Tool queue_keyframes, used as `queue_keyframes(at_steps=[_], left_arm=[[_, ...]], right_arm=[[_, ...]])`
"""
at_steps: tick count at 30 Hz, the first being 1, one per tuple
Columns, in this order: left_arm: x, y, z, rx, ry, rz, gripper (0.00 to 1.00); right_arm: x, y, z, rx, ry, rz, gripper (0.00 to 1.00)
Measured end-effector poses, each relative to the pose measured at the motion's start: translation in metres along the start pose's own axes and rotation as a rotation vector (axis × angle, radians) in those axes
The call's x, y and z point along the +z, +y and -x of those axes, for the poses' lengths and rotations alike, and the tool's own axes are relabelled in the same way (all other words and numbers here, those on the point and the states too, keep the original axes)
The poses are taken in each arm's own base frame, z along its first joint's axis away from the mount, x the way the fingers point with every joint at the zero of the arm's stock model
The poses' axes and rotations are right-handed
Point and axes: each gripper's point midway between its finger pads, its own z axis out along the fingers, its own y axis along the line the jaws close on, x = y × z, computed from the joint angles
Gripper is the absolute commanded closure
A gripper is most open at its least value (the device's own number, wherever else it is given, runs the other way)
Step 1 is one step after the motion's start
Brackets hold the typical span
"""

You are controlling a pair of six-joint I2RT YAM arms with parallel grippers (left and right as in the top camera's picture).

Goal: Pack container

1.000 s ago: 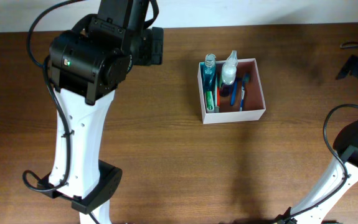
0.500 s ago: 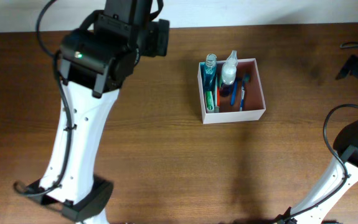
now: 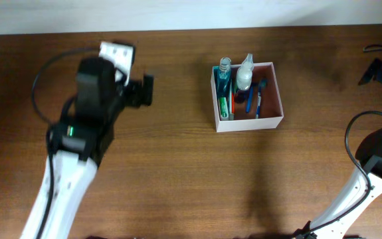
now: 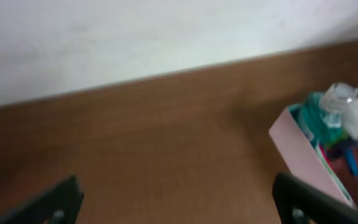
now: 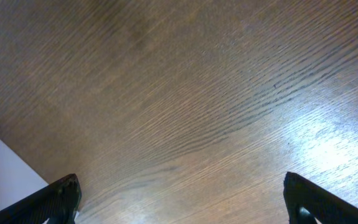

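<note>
While the brown desk (image 3: 177,166) fills the scene, the white box (image 3: 250,124) sits right of centre near its far edge, well apart from both arms. Inside it are a blue bottle (image 3: 224,74), a white bottle (image 3: 244,74), a green tube (image 3: 223,106) and toothbrushes (image 3: 251,99); their labels are too small to read. The left fingers (image 4: 57,202) and right fingers (image 5: 57,196) are spread wide and hold nothing.
</note>
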Motion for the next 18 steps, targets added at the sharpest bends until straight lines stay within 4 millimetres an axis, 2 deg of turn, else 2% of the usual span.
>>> queue_keyframes(at_steps=[5, 9, 14, 18], left_arm=[[-0.045, 0.011, -0.022, -0.021, -0.176, 0.007, 0.01], [-0.082, 0.025, -0.05, -0.081, -0.3, 0.045, 0.01], [-0.098, 0.041, -0.095, -0.18, -0.379, 0.093, 0.01], [-0.105, 0.045, -0.111, -0.213, -0.465, 0.108, 0.01]], right_arm=[[0.0, 0.0, 0.0, 0.0, 0.0, 0.0, 0.01], [0.0, 0.0, 0.0, -0.001, -0.001, 0.0, 0.01], [0.0, 0.0, 0.0, -0.001, -0.001, 0.0, 0.01], [0.0, 0.0, 0.0, -0.001, -0.002, 0.0, 0.01]])
